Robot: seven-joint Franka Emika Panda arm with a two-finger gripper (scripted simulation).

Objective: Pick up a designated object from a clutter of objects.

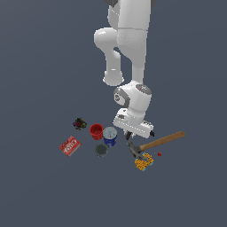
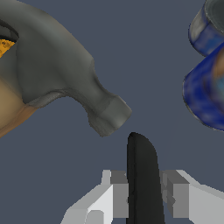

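Note:
In the wrist view my gripper is shut on a black clamp handle, which stands up between the two grey fingers. In the exterior view the gripper is low over the clutter, between the blue can and the hammer head. The hand hides most of the clamp there. A small red speck lies beside the orange-yellow block.
The hammer's wooden handle runs toward the exterior view's right; its grey head is close to the fingers. The blue can is near on the other side. Red cup, grey round piece, red box and berry cluster lie to the exterior view's left.

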